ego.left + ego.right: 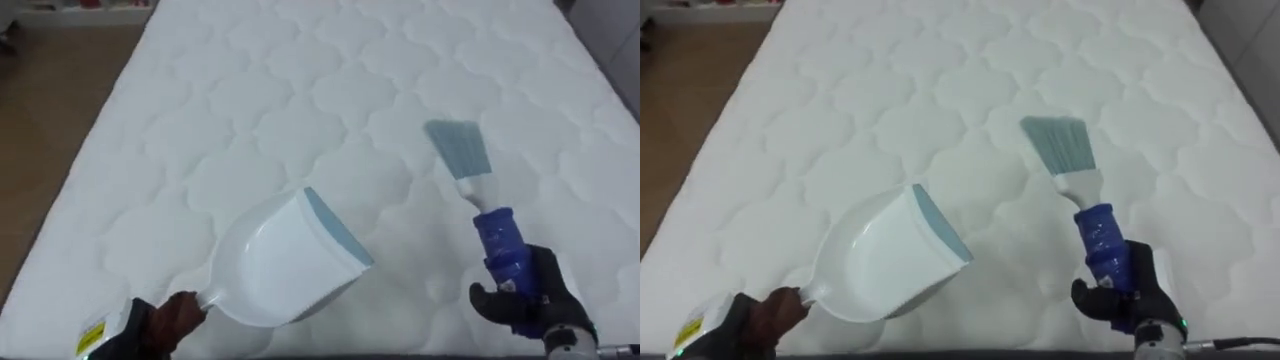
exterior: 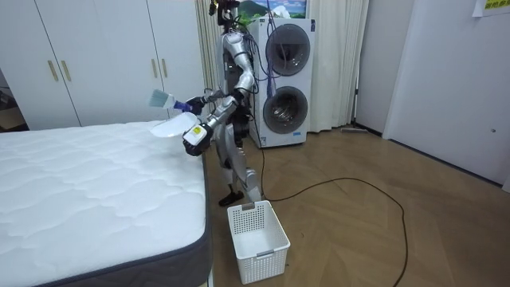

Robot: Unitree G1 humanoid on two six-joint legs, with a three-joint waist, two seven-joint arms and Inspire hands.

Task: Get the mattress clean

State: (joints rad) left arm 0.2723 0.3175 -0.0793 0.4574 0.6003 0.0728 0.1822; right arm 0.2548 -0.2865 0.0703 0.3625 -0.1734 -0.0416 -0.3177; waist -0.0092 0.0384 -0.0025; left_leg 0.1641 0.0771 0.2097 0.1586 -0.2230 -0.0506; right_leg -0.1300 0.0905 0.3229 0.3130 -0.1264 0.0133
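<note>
So the robot's standing at the edge of the bed (image 1: 300, 90) with a tool in each hand. The left hand (image 1: 165, 320), down at 7 o'clock in the eye views, has its fingers wrapped round the short handle of a white dustpan (image 1: 280, 265), which is held just above the quilting with its grey lip aimed toward 1 o'clock. The right hand (image 1: 530, 295), at 4 o'clock, is clamped on the blue grip of a brush (image 1: 478, 200), bristles pointing up toward 11. Both tools look like light, stiff plastic, so I'd guess they're easy to swing, but smooth handles can twist, so it's best to grip low on the handle like this. The mattress looks soft and will probably give under the pan's lip. A white basket (image 2: 256, 239) sits on the floor by its feet.
</note>
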